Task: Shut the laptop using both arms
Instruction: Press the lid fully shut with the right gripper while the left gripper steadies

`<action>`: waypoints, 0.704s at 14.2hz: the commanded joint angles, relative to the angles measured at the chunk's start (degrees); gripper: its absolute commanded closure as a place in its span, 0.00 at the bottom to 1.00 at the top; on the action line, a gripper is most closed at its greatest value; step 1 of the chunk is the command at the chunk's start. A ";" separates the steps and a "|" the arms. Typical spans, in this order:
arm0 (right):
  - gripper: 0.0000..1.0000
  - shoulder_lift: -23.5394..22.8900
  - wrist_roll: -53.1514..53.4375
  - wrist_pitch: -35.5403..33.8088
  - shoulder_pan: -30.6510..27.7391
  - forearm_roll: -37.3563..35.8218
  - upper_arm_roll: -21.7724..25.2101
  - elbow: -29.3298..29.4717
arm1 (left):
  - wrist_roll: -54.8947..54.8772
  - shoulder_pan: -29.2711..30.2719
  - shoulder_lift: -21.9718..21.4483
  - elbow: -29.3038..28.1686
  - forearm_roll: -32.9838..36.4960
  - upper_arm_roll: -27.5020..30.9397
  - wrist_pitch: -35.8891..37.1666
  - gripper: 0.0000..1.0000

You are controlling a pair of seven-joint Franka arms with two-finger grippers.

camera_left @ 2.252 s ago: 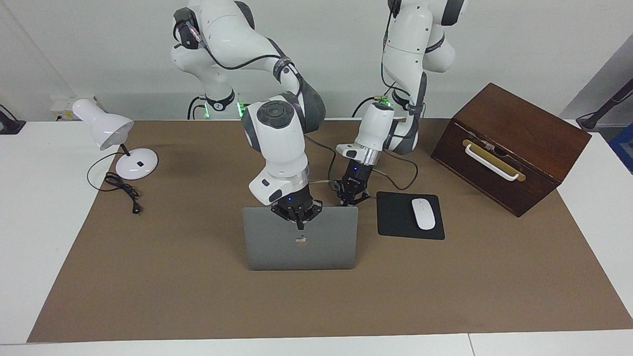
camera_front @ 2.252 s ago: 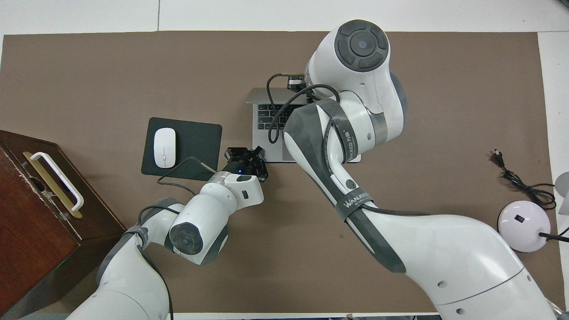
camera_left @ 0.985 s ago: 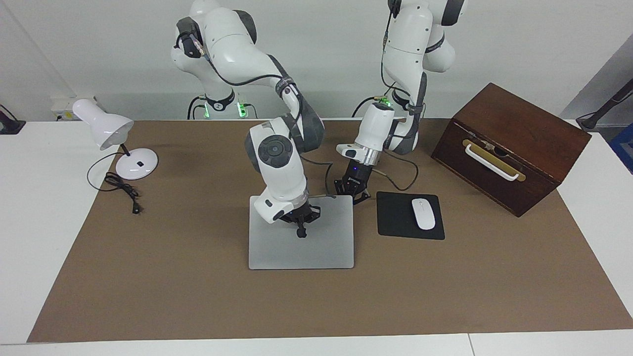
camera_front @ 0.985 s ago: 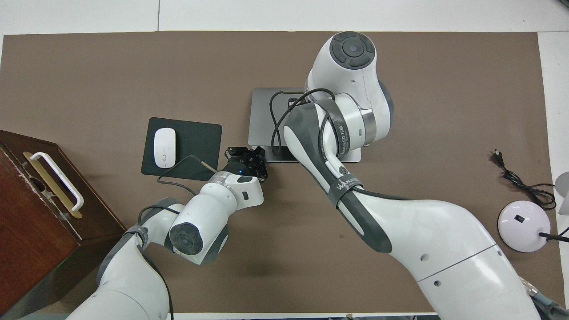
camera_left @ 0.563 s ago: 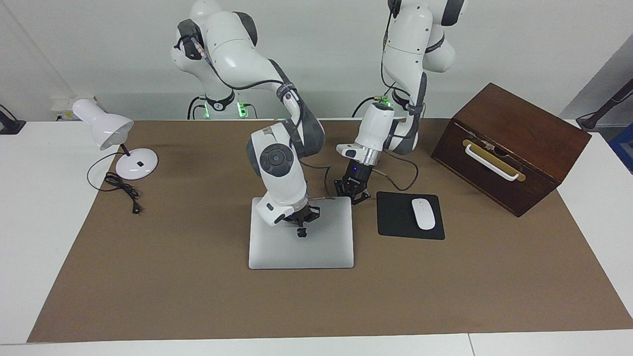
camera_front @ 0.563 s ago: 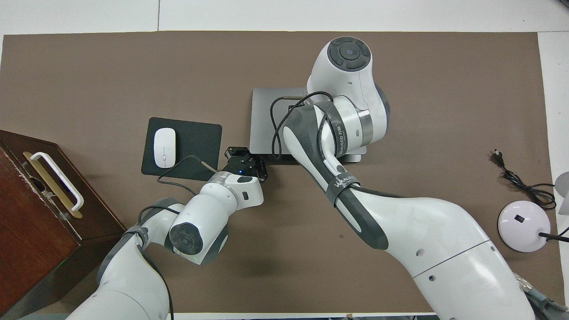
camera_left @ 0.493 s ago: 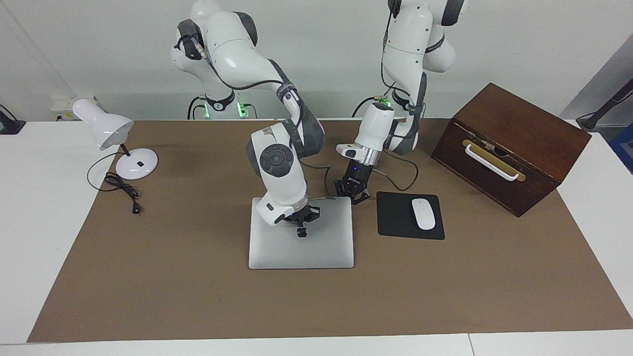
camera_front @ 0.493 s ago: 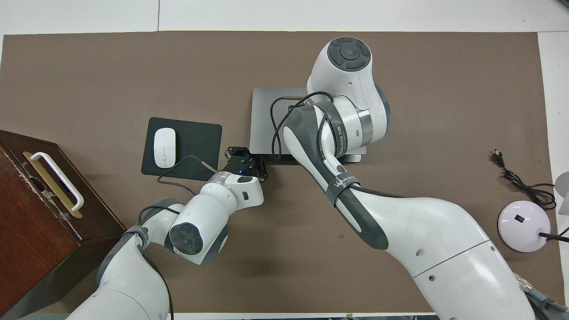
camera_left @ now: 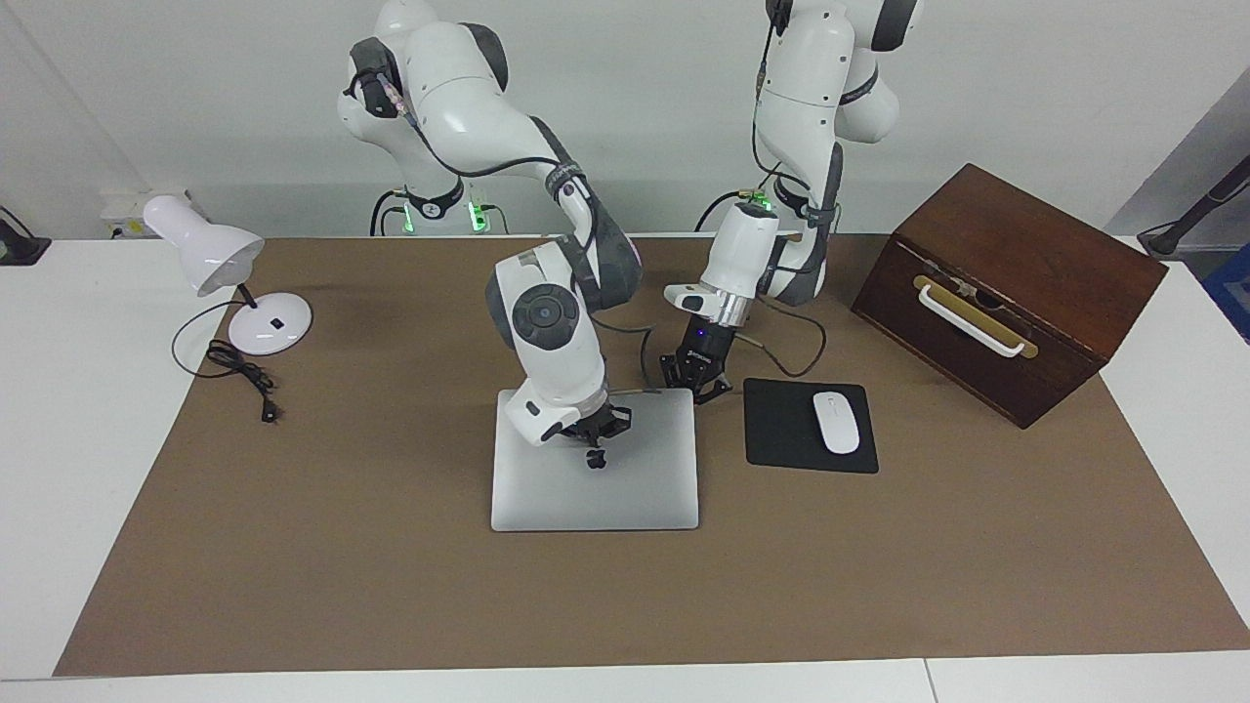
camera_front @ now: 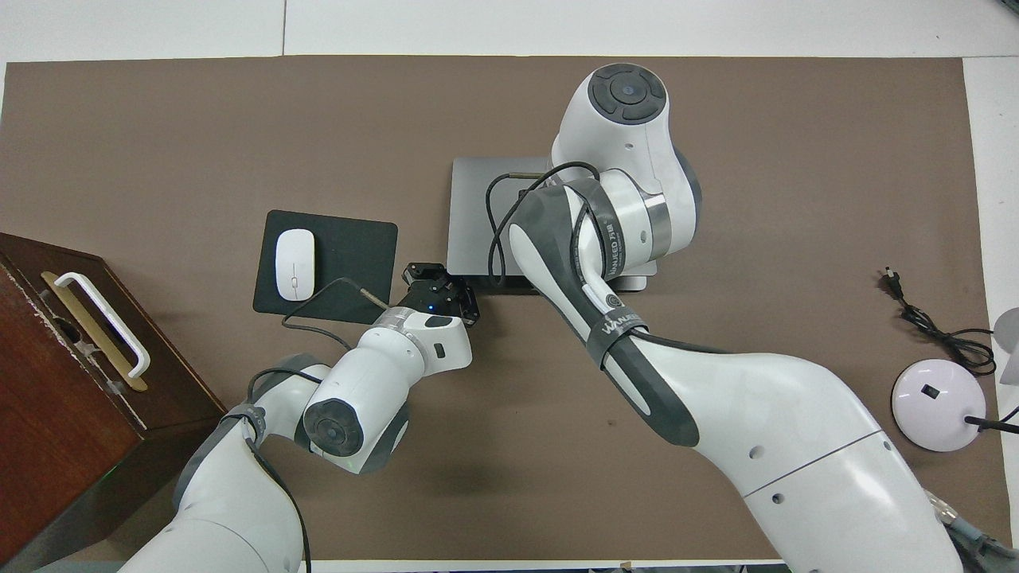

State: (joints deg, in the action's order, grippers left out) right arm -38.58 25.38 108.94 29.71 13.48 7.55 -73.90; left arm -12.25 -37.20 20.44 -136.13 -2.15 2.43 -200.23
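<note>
Laptop point(camera_left: 594, 488) lies lid down, flat, beside the mouse pad point(camera_left: 810, 426): closing looks done. Right gripper point(camera_left: 594, 436), fingertips together, over the lid; left gripper point(camera_left: 695, 379), likewise together, at the laptop's corner. Only withdrawal remains.

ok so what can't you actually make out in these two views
- Right end effector: overhead view, hidden under its own arm; facing view shows it over the laptop lid, contact unclear.
- Left end effector: at the laptop's corner nearest the mouse pad; touch not readable in either view.
- Wooden box: overhead view, cut by the frame edge.
- Desk lamp: overhead view, head cut off.
</note>
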 commanded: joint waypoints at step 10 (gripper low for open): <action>1.00 7.46 -6.03 -10.15 -3.43 0.40 0.79 1.82 | -1.81 1.16 2.85 -0.19 -0.04 0.30 -0.52 1.00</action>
State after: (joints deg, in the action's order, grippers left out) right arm -32.39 22.22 100.09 26.93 13.48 8.06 -72.54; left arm -12.71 -37.19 20.47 -136.14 -2.15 2.42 -200.31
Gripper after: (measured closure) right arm 0.991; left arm 0.991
